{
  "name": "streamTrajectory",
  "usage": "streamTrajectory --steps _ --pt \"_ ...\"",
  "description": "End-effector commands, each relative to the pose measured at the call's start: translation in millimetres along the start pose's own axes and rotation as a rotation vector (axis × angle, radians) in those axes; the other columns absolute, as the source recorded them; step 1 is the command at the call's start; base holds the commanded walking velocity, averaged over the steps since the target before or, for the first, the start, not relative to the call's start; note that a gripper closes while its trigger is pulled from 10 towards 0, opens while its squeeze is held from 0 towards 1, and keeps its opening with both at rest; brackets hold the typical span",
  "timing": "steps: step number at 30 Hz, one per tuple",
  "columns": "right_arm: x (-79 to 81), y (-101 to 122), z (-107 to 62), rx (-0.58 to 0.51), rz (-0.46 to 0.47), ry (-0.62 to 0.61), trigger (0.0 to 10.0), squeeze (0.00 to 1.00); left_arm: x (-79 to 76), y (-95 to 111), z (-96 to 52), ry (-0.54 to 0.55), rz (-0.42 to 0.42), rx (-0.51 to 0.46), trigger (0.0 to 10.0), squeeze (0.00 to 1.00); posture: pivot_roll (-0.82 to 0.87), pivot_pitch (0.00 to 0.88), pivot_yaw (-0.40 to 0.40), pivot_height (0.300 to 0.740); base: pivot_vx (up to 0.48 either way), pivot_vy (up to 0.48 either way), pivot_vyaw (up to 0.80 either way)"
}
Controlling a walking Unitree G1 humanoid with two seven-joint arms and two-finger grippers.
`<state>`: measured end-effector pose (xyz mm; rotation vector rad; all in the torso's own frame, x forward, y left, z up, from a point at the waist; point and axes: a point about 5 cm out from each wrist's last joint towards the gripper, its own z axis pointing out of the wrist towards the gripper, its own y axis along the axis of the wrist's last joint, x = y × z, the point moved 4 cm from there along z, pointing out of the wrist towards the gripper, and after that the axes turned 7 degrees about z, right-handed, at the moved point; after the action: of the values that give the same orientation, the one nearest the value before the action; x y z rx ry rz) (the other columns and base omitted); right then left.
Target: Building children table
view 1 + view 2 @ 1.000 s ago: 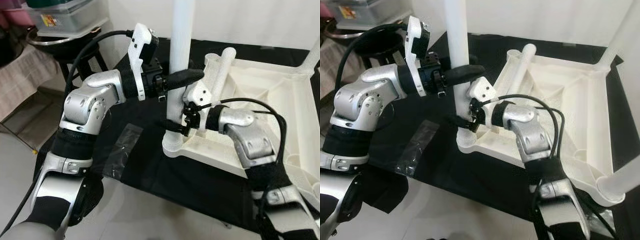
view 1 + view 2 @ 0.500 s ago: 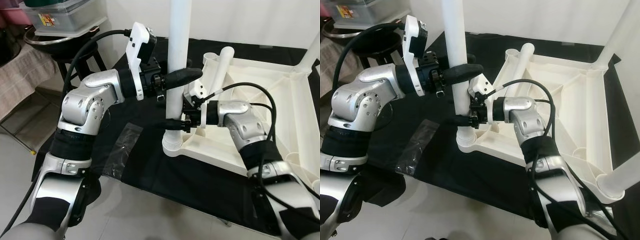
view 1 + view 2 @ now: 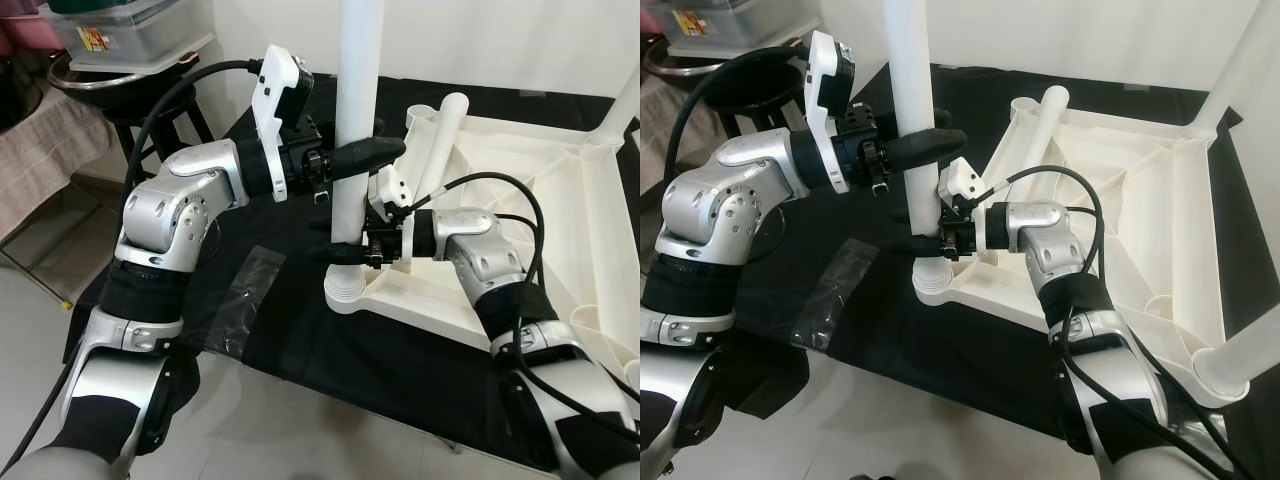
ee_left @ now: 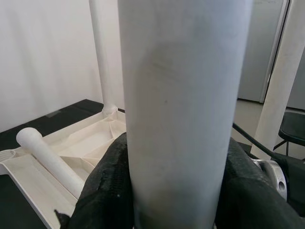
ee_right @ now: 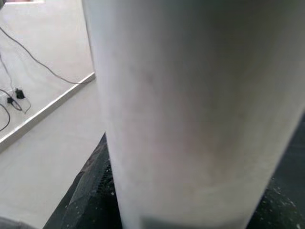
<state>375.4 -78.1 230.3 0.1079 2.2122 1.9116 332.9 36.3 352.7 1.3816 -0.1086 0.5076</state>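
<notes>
You are looking down at a white plastic children's table top (image 3: 520,190) lying upside down on a black cloth (image 3: 290,320), with its ribbed underside facing up. At the corner nearest you, a white leg (image 3: 355,110) stands upright in its round socket (image 3: 345,292). Both of your arms are on this one leg. Your left gripper (image 3: 362,152) is closed around the leg about halfway up the part you can see, one black finger wrapped across the front of it; in the left wrist view the black fingers (image 4: 107,191) press against both sides of the tube. Your right gripper (image 3: 345,252) is closed around the same leg lower down, just above the socket, reaching in from over the table top. Two holds at different heights likely keep the leg straight while it is pressed or turned home; whether it is fully seated cannot be told. A second leg (image 3: 437,135) lies loose, slanted on the underside just behind your right gripper, probably waiting its turn. Other legs stand upright at the far right corner (image 3: 1230,85) and the near right corner (image 3: 1240,350). A clear plastic wrapper (image 3: 245,300) lies flat on the cloth to the left, and a stool (image 3: 150,95) stands beyond the cloth on the left.
</notes>
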Motion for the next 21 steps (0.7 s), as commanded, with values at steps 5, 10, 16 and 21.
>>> streamTrajectory --steps 5,10,16,21 --pt "-11.5 -24 -3.9 0.01 0.067 -0.266 0.0 0.0 -1.9 -6 5.3 -0.007 -0.035 0.021 10.0 1.0 0.04 0.149 0.048 0.74 0.0 0.0 0.0" --pt "-12.2 -61 -0.5 0.099 0.158 -0.768 0.0 0.0 4.4 -4 2.9 0.03 -0.035 0.02 10.0 1.0 0.03 0.149 0.03 0.74 0.0 0.0 0.0" --pt "32.6 -82 34.6 0.048 0.338 -0.955 0.0 0.0 10.1 -5 3.0 0.052 -0.039 0.029 10.0 0.0 0.04 0.146 0.061 0.74 0.0 0.0 0.0" --pt "17.4 -71 37.1 0.008 0.306 -0.973 0.0 0.0 7.9 -7 4.5 0.037 -0.036 0.039 10.0 0.0 0.03 0.144 0.056 0.74 0.0 0.0 0.0"
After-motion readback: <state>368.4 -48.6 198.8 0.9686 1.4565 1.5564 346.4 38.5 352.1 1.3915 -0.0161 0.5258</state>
